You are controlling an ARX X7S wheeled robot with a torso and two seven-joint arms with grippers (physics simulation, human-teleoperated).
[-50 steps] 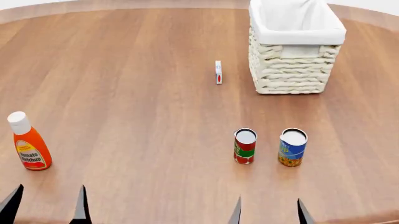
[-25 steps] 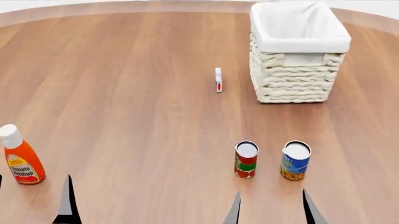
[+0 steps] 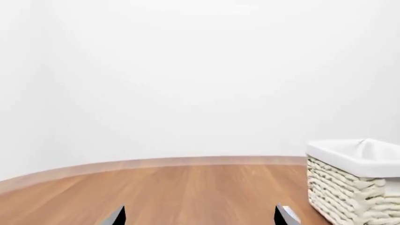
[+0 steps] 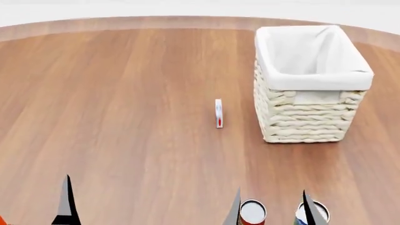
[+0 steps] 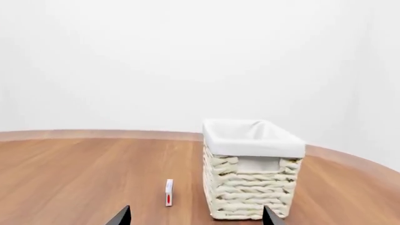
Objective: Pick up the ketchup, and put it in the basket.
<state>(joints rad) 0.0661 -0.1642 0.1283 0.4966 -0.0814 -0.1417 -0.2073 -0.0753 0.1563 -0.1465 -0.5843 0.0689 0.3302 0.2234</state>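
The ketchup is almost out of view: only a red-orange sliver [image 4: 1, 220] shows at the head view's bottom left corner. The basket [image 4: 306, 117], cream wicker with a white liner, stands at the far right of the table; it also shows in the right wrist view [image 5: 250, 187] and the left wrist view [image 3: 356, 187]. My left gripper [image 3: 200, 215] is open and empty; in the head view only one of its fingers [image 4: 65, 204] shows. My right gripper [image 4: 272, 192] is open and empty, also in the right wrist view [image 5: 196, 212].
A small white-and-red flat box [image 4: 218, 112] stands on edge left of the basket, also in the right wrist view [image 5: 168, 192]. The tops of two cans [image 4: 252, 213] [image 4: 320, 211] show by my right gripper's fingers. The round wooden table [image 4: 125, 103] ends behind the basket.
The head view has shifted: basket, box and cans slid down the picture. The ketchup slid off the bottom left corner. Both grippers stay open.
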